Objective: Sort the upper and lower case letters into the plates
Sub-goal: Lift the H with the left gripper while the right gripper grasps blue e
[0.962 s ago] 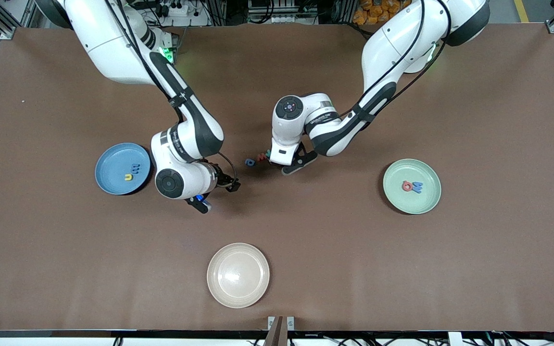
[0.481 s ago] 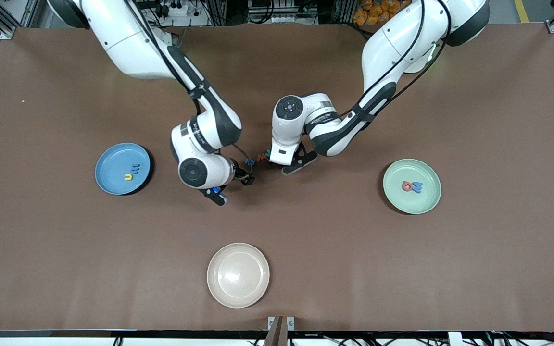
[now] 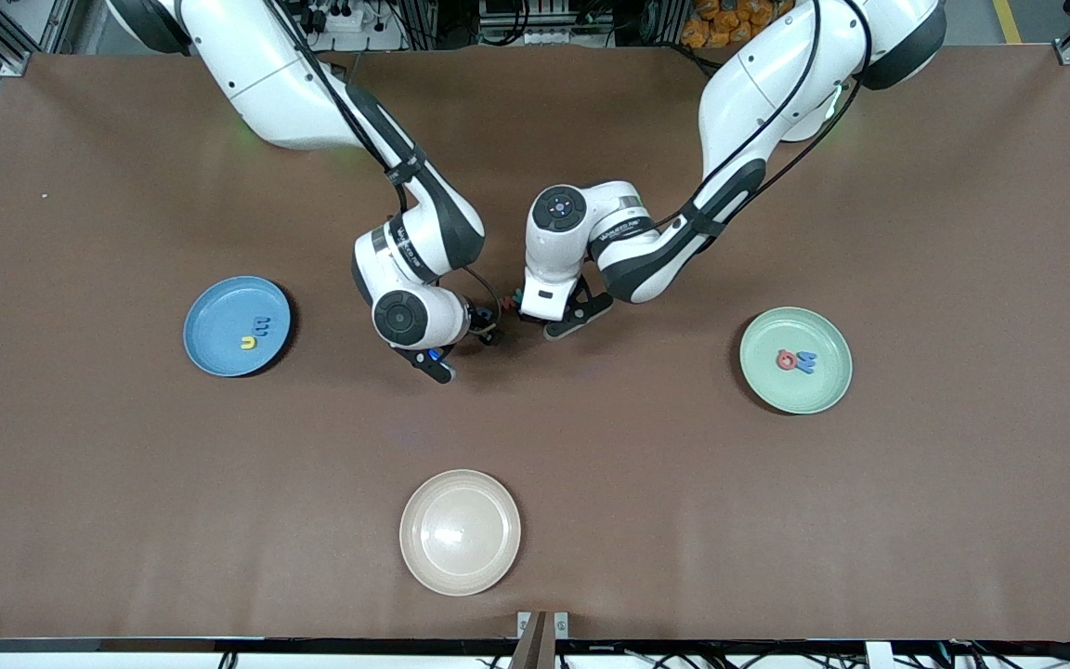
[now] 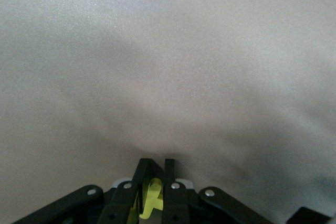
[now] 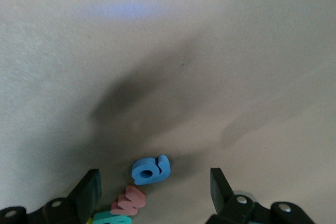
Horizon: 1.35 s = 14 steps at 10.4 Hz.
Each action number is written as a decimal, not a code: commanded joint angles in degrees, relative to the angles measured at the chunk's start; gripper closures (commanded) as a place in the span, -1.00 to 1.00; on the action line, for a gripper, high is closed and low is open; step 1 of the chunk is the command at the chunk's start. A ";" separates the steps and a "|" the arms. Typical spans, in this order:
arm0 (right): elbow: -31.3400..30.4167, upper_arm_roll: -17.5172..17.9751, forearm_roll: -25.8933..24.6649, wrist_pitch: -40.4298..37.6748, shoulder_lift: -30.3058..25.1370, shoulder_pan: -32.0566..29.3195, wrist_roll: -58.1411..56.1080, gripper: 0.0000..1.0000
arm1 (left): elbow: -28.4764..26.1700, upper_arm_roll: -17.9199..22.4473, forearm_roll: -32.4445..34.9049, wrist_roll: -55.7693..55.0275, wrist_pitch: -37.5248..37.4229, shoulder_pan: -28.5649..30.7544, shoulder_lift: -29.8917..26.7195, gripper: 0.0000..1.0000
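- The left gripper has its jaws closed tight on a yellow letter, low over the middle of the worktop
- The right gripper has its jaws spread wide with nothing between them, low over a blue letter; a red-pink letter and a teal letter lie just beside the blue one
- In the front view both grippers sit close together at mid-worktop, the right arm's toward its own end, the left arm's toward the other
- The blue plate lies toward the right arm's end and holds a small yellow letter and a small blue letter
- The mint green plate lies toward the left arm's end and holds a red-pink ring-shaped letter touching a blue letter beside it
- A cream plate lies nearer the front camera than both grippers, well apart from the other plates
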 commanded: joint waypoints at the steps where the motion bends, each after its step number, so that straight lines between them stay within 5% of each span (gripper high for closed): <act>1: -1.30 -0.61 -1.55 1.36 -0.18 1.07 0.66 -0.76 | 0.63 -0.04 0.53 0.09 0.37 -0.08 0.39 0.54; 8: -1.22 -0.61 -1.64 2.77 1.31 2.12 0.66 -0.37 | 0.63 -0.31 -1.05 0.27 0.46 0.01 0.57 0.54; 14: -1.13 -0.61 -2.08 2.59 1.23 2.04 0.23 0.27 | 0.28 -0.48 -1.49 0.45 0.46 -0.17 0.66 0.54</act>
